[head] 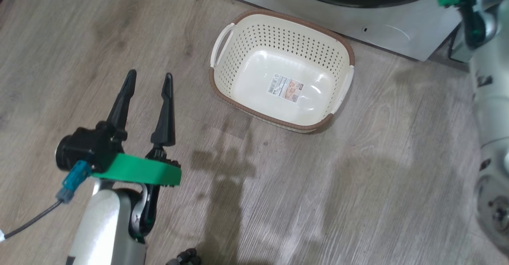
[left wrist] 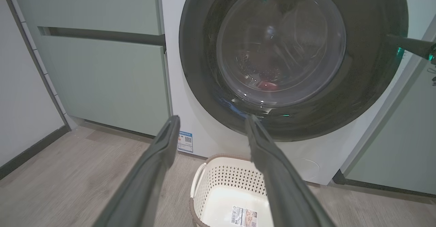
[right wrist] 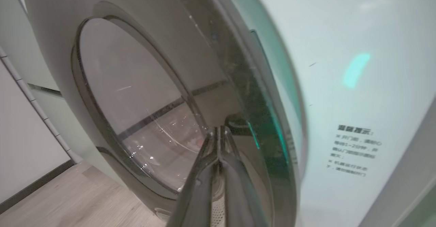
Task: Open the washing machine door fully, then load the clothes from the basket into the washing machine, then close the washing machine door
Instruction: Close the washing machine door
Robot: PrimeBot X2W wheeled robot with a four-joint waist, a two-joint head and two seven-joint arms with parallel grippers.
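Right wrist view is showing the right gripper (right wrist: pixel 220 133), fingers pressed together on nothing, its tips lying at the black outer rim of the washing machine door (right wrist: pixel 252 94); the left gripper (head: pixel 150 74) is hanging spread over the floor, well apart, left of the empty basket (head: pixel 286 17); the clothes (left wrist: pixel 267 84) are showing red behind the glass, so the nearer right arm is probably pushing the door shut.

A: How is it lit?
B: Brightly and evenly. Glare is seen on the washing machine door (left wrist: pixel 293 60); soft shadows are cast on the floor (head: pixel 222 185) below it.
A: Is blur noted?
B: Right of the door the print (right wrist: pixel 354 150) is smeared; left of it the cabinet edges (left wrist: pixel 102 36) are bowed.
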